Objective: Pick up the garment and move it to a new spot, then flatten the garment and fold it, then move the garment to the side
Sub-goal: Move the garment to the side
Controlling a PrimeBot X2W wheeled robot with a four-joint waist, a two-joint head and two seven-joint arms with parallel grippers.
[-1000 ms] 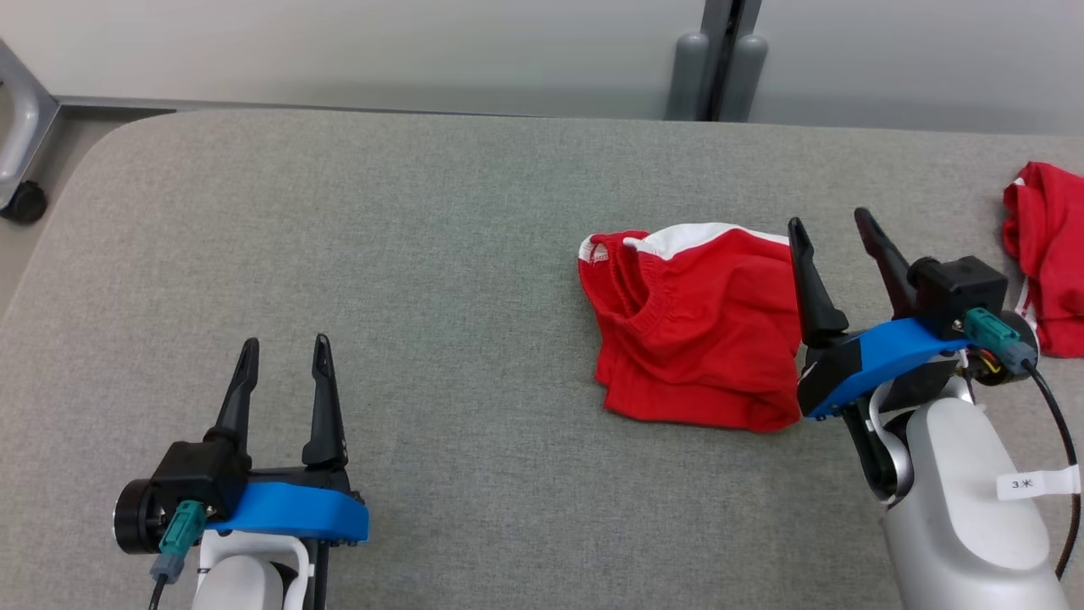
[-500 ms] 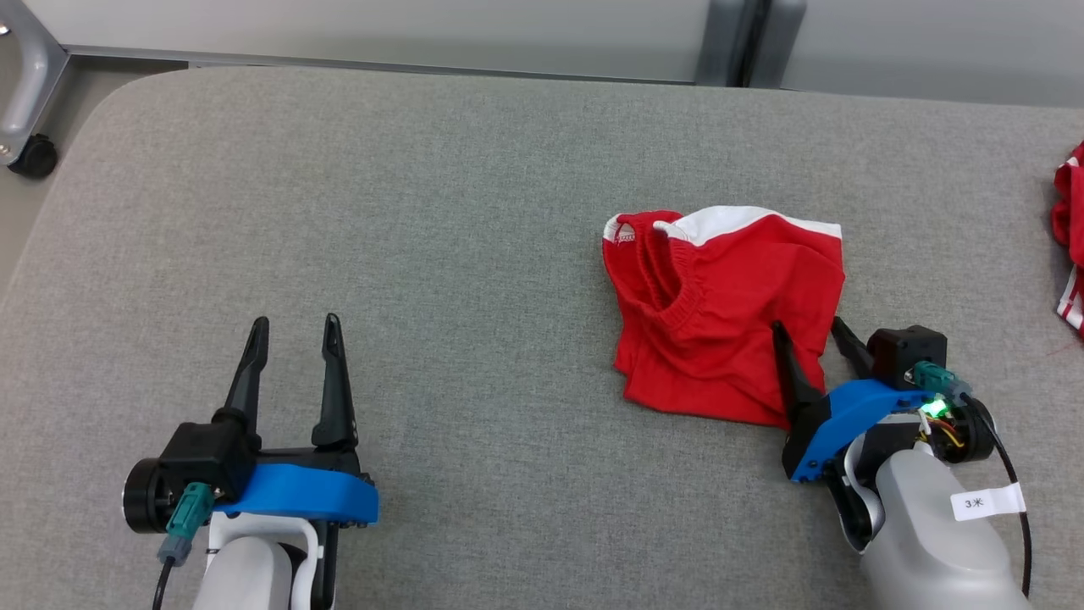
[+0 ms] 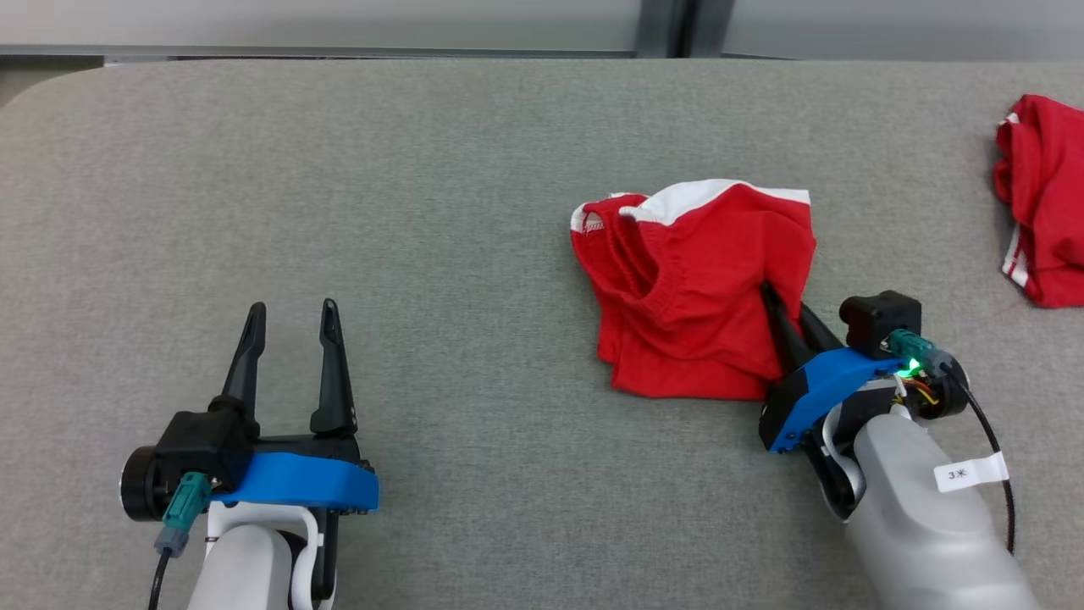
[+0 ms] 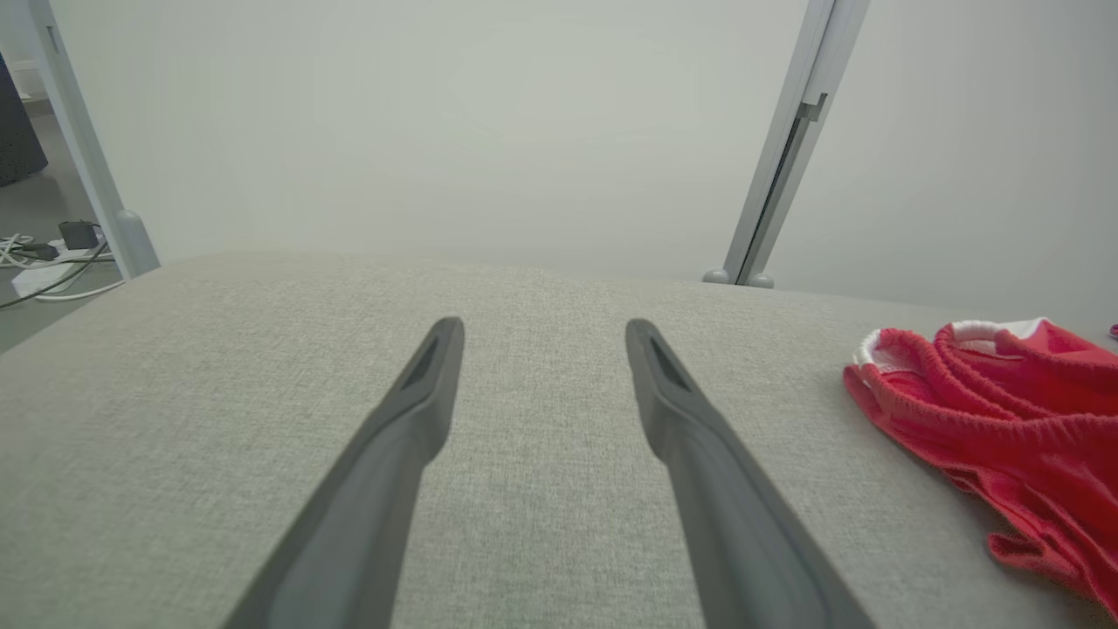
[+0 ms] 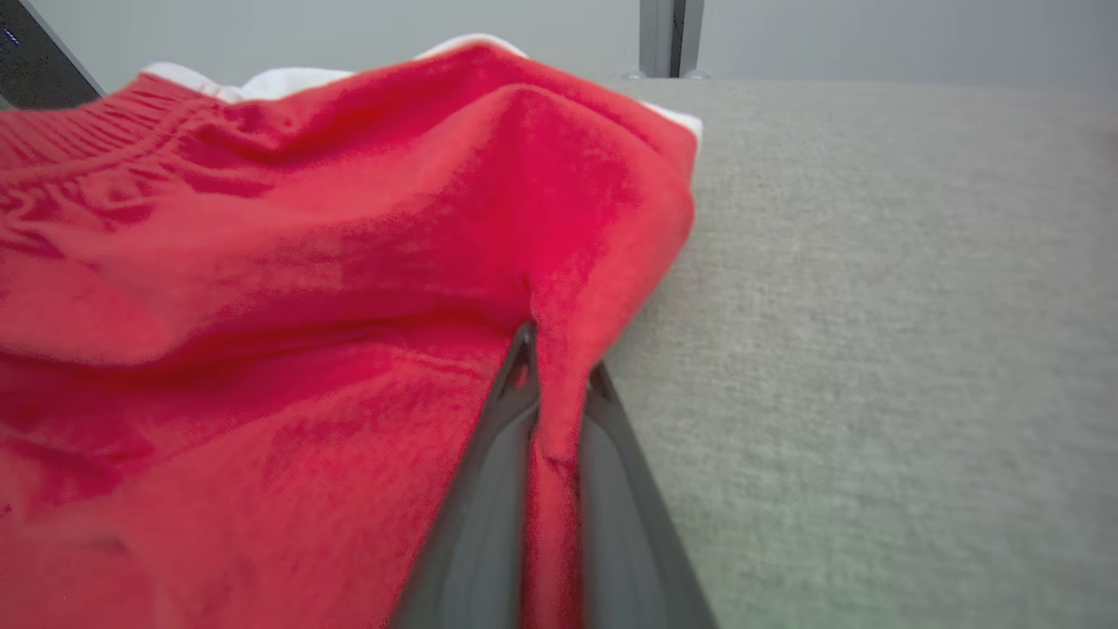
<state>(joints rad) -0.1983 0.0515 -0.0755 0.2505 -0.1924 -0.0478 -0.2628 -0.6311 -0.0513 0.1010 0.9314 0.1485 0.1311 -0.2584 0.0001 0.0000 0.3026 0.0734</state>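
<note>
A crumpled red garment point(image 3: 686, 288) with white trim and a ribbed waistband lies on the grey table, right of centre. My right gripper point(image 3: 783, 309) is shut on the garment's right edge; in the right wrist view a fold of the garment point(image 5: 559, 288) is pinched between the two dark fingers point(image 5: 489, 489). My left gripper point(image 3: 290, 315) stands open over bare table at the lower left, well apart from the cloth. From the left wrist, the open left gripper point(image 4: 539, 330) has the garment point(image 4: 1004, 402) at the far right.
A second red garment point(image 3: 1043, 241) with white stripes lies at the table's right edge. The grey padded table point(image 3: 381, 212) has a rounded far-left corner, and a grey wall with a vertical post point(image 4: 782, 157) runs behind it.
My right gripper came down onto the garment's right edge and closed on it from open. The head camera shifted. The left gripper stayed put, open.
</note>
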